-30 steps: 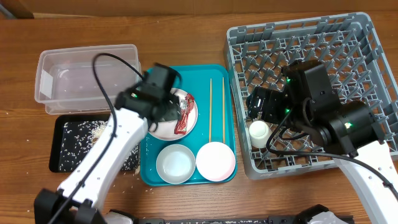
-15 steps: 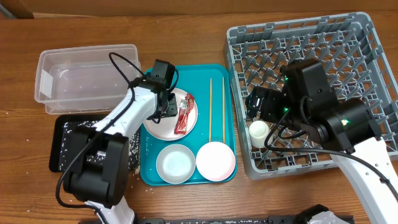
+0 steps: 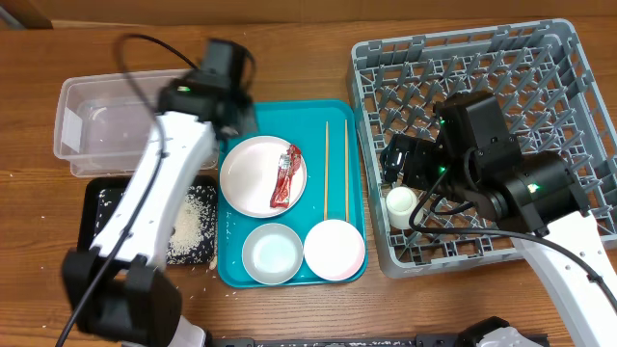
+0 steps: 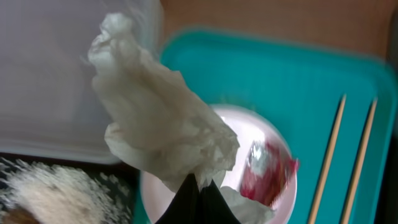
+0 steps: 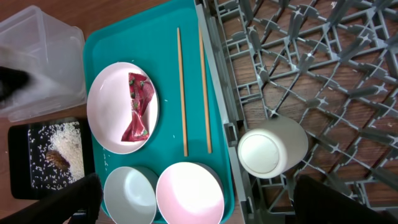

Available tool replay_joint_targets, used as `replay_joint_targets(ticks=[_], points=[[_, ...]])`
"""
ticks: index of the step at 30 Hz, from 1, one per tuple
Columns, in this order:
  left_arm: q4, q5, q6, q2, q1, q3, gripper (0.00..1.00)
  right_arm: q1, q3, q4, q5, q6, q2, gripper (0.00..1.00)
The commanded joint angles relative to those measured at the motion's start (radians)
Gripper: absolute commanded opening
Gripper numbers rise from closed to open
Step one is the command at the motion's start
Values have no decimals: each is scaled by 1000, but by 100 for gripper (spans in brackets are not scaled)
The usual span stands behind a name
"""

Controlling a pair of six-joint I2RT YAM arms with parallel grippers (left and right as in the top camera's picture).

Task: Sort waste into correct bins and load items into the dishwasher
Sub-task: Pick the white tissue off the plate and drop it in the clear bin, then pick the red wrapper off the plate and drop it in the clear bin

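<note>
Brown wooden table point(image 3: 289, 58) carries everything. Biggest item on it is the large square grey plastic dish rack point(image 3: 463, 35) w/ grid base & rows of upright pegs, on the right side. Next is the teal rectangular serving tray point(image 3: 308, 120) at centre, right up against rack's left wall. Clear rectangular plastic tub point(image 3: 96, 125) w/ rounded corners sits back-left. Shallow black rectangular plastic tray point(image 3: 92, 241) is just in front of tub.

On teal tray: round white plate point(image 3: 251, 178) at back-left. White bowl point(image 3: 272, 253) & pinkish-white bowl point(image 3: 335, 249) sit side by side at front, rims v. close. Two thin wooden chopsticks point(image 3: 326, 169) lie parallel, right of plate, not touching it. Small white cup point(image 3: 401, 205) is in rack, by its left wall, among pegs.

Right gripper point(image 3: 405, 166) hangs over cup, fingers spread wide, holding nothing.

Left gripper point(image 4: 198, 186) is above teal tray's back-left corner, next to tub. Its fingers are pressed together, pinching crumpled white tissue point(image 4: 155, 124), which bunches out beyond the tips. Wrist view is blurred.

Red shiny snack wrapper point(image 3: 284, 178) lies on plate's right half. Loose white rice point(image 3: 188, 217) is heaped in black tray, w/ small brown food scrap point(image 5: 57, 158) beside it. A few stray grains are on table near that tray.
</note>
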Motion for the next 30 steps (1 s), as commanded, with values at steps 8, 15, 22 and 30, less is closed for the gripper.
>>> replay_joint_targets(ticks=[8,15,22,30], points=[[66,35,13,68,206,17,50,-3,-4,6,-21,1,0,100],[-2,265,145,74,89,16,61,-3,-4,11,-20,1,0,100],[28,116,290,188,-180,-56,69,-3,-4,10,-21,1,0,100],[45,113,277,327,-209,-58,45,-3,-4,10,-21,1,1,100]])
